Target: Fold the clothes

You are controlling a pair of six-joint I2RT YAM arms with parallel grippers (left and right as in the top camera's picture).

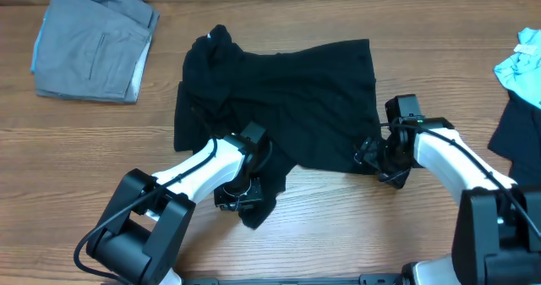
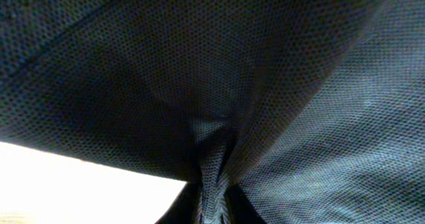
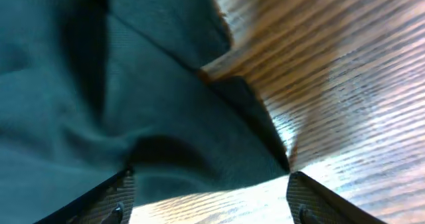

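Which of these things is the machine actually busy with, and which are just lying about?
Busy with: black shirt, pinched by the left end effector; right end effector open at its edge.
Lying about, untouched: folded grey garment; light blue garment; dark garment at the right edge.

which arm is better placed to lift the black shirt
Likely the left arm: its jaws are shut on a bunch of the black shirt. The right arm has its jaws open over a corner, gripping nothing.
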